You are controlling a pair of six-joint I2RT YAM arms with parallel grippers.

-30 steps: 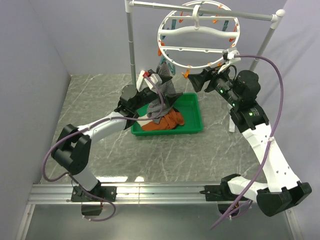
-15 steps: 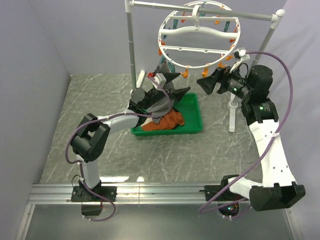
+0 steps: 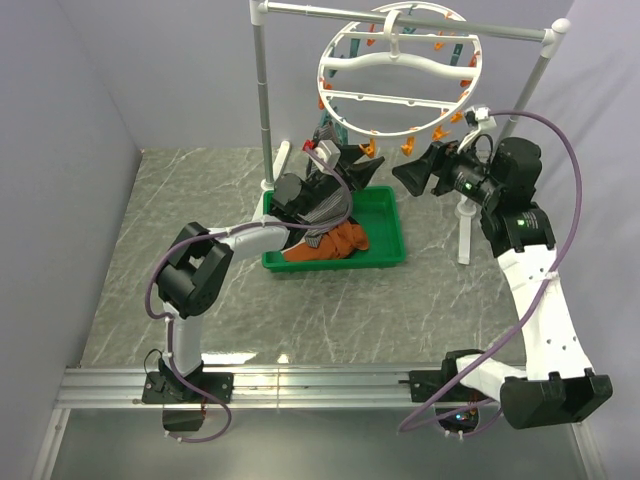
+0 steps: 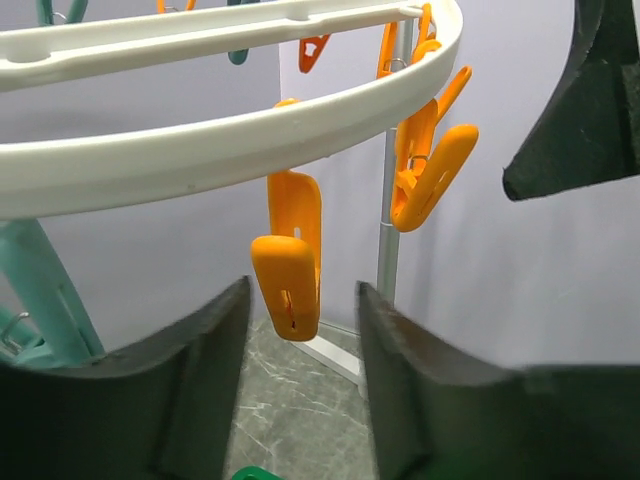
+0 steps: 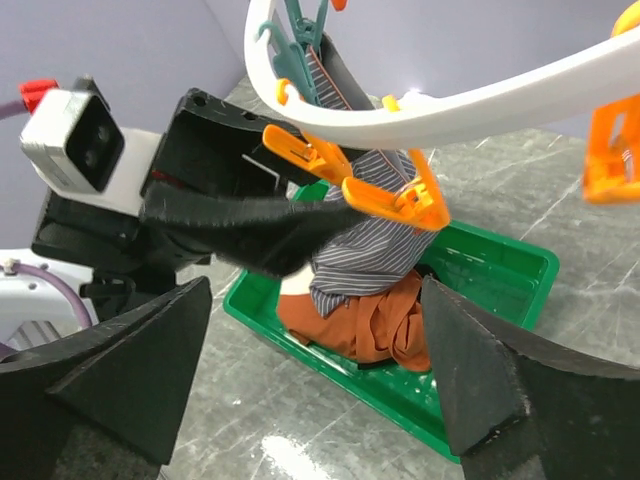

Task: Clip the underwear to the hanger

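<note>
The white ring hanger hangs from the rack's top bar, with orange and teal clothespins along its rim. The striped grey underwear hangs from the ring's near-left edge down onto the tray; its top end sits by a teal pin. My left gripper is raised under the ring rim. Its jaws are open, a gap on either side of the lower end of an orange clothespin, and nothing is pinched. My right gripper is open wide and empty, facing the left gripper and the underwear.
A green tray on the marble table holds an orange-rust garment under the underwear. The rack's upright poles stand at the back left and right. Purple walls close in on both sides.
My left gripper has moved right and up under the ring's rim, and its jaws have narrowed round the orange clothespin. The right gripper has drawn back slightly to the right.
</note>
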